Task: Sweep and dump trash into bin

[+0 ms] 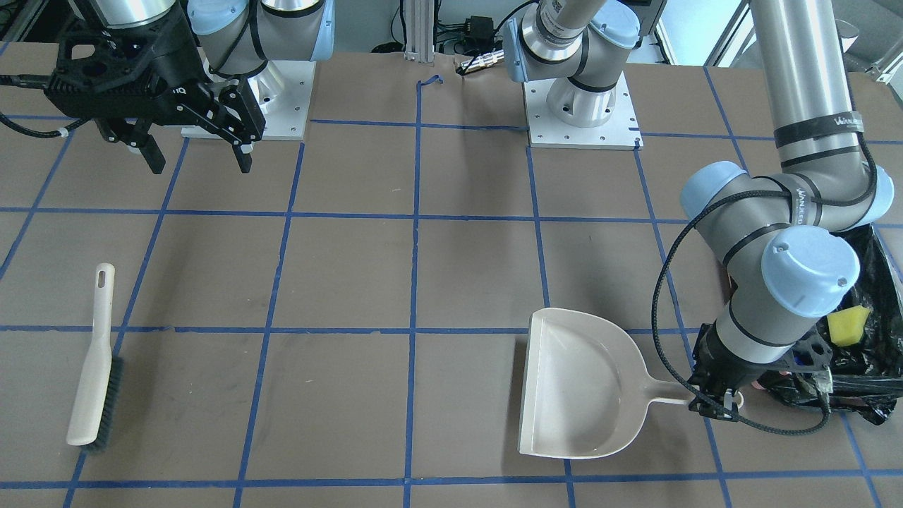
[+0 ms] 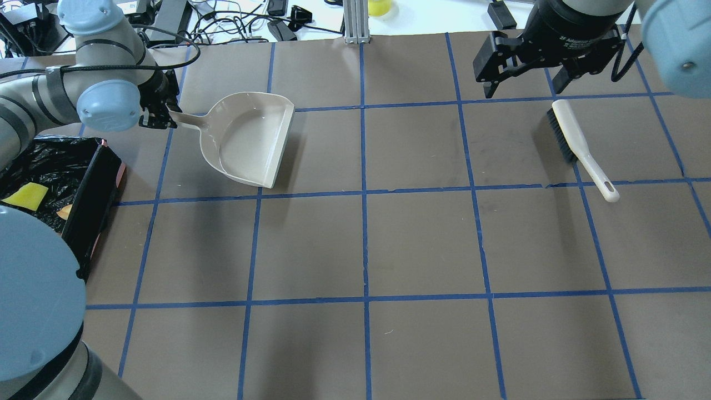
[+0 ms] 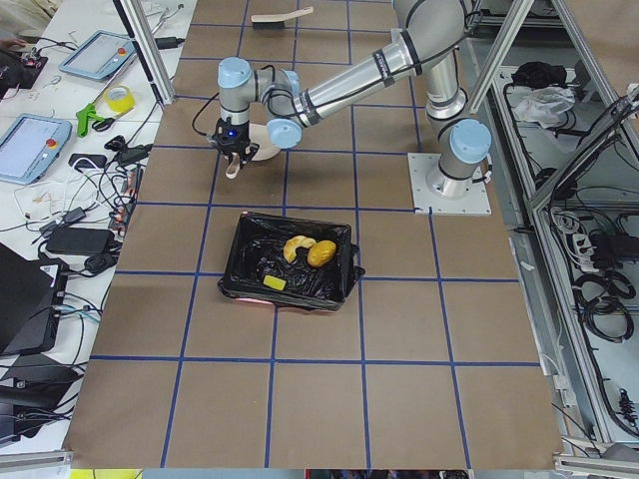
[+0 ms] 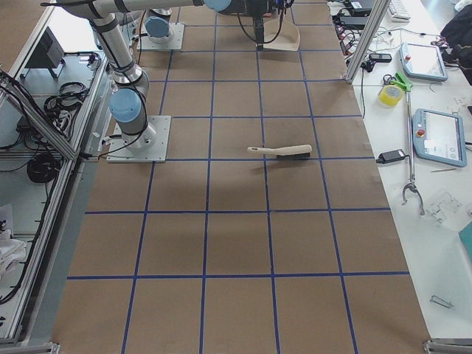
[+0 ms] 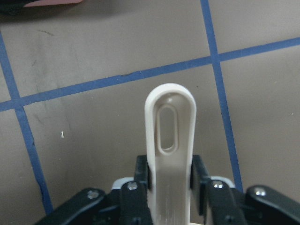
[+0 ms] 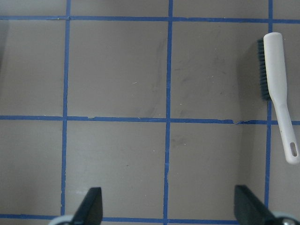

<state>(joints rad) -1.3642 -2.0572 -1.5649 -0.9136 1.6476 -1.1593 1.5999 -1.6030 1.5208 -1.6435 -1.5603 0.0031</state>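
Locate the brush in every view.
Front-facing: brush at lower left.
Overhead: brush at upper right.
Exterior left: brush at the top edge.
Exterior right: brush near the centre.
Left wrist: not in it.
Right wrist: brush at the right edge.
Shared landmark: the dustpan toward the table's other end, missing only from the right wrist view.

A robotics lab. The blue-taped brown tabletop (image 2: 311, 244) shows it. Grey flat-screen teach pendants (image 3: 30, 145) and black cables (image 3: 100, 200) lie beyond the left gripper (image 3: 233, 165).
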